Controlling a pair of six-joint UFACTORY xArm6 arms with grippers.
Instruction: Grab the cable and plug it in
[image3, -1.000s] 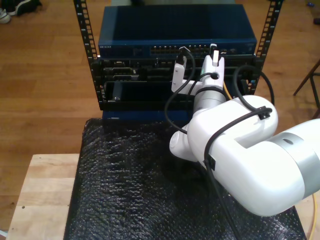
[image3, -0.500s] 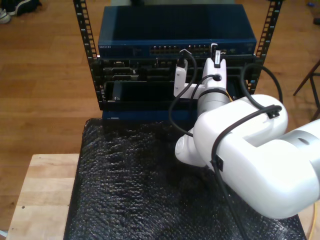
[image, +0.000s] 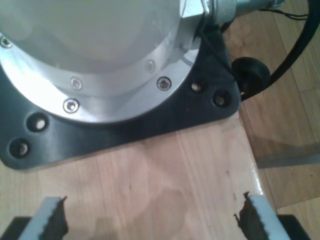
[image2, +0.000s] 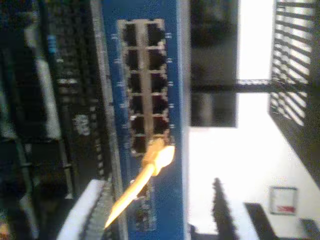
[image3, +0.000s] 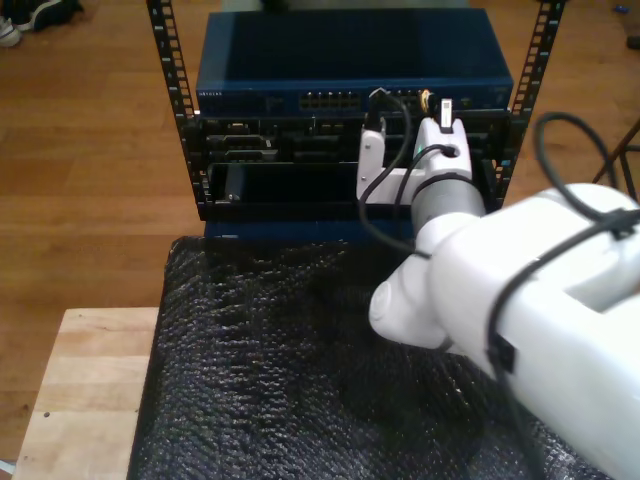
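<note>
Here there is one cable (image2: 150, 167): in the second wrist view its yellow-orange length runs from the lower middle of the frame up to a port of the blue switch (image2: 145, 60), and its plug end sits at the mouth of a port in the lower rows of that port block, just below the frame's centre. I cannot tell whether it is fully seated. I count two columns of ports there, and one pale ridged finger (image2: 85, 215) of my second gripper in the lower left of that frame, beside the cable; that gripper is open and does not clamp the cable.

The exterior view gives what that close view lacks: one rack (image3: 175, 110) holding the switch (image3: 260, 75) at the frame's top, one white arm (image3: 520, 320) reaching in from the lower right toward the ports, and black padding (image3: 260, 370) over the wooden table (image3: 85, 390).

In the first wrist view my first gripper (image: 150, 220) stands wide apart, two toothed fingers at the frame's lower corners with nothing between them, above pale wood and beside one round arm base (image: 100, 65) on a black plate (image: 150, 125).
</note>
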